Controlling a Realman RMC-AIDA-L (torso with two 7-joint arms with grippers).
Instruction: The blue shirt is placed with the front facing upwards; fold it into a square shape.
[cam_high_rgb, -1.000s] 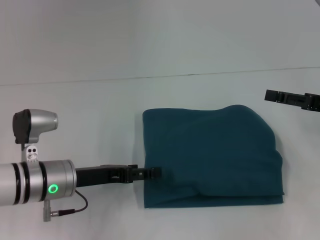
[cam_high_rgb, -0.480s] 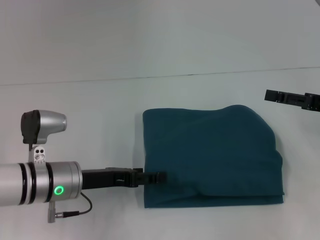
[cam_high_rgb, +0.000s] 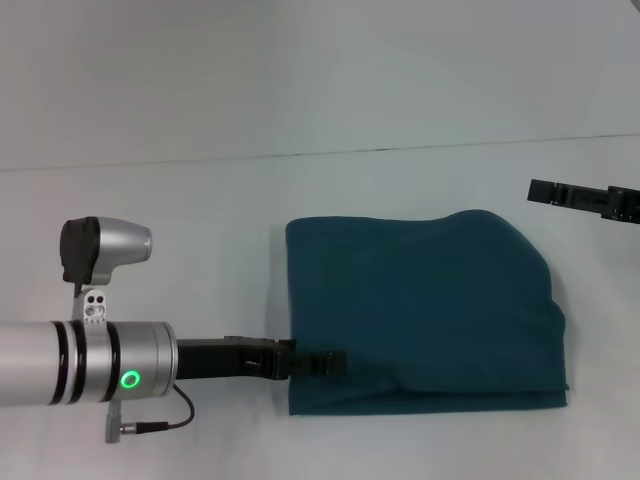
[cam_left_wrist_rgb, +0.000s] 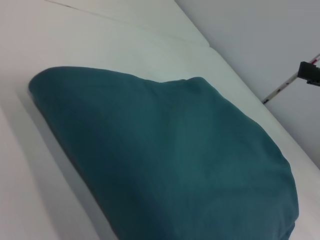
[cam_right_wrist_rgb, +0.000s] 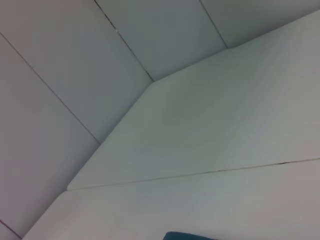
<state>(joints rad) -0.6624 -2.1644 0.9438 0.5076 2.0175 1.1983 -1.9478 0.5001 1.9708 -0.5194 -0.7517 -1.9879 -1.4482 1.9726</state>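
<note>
- Head view: one blue shirt (cam_high_rgb: 425, 315) lies folded into a rough rectangle on the white surface (cam_high_rgb: 200, 230), in the lower right-centre of the frame, plain teal side up, no lettering showing.
- Head view: two arms are in sight. The left gripper (cam_high_rgb: 335, 362) reaches in from the lower left, its dark tip over the shirt's left edge near the lower corner. Whether its fingers are apart or pressed together cannot be told from here.
- Head view: the right gripper (cam_high_rgb: 545, 192) pokes in at the right edge of the frame, above the surface and well apart from the shirt; the state of its fingers cannot be told either.
- Left wrist view: the one shirt (cam_left_wrist_rgb: 175, 165) fills the centre and lower right of the frame as a smooth teal mound on the surface (cam_left_wrist_rgb: 30, 190). The other arm's dark tip (cam_left_wrist_rgb: 310, 72) shows at the upper right edge.
- Right wrist view: mostly bare white surface (cam_right_wrist_rgb: 200, 150) and wall panels; one small teal sliver of the shirt (cam_right_wrist_rgb: 187, 236) sits at the bottom edge.
</note>
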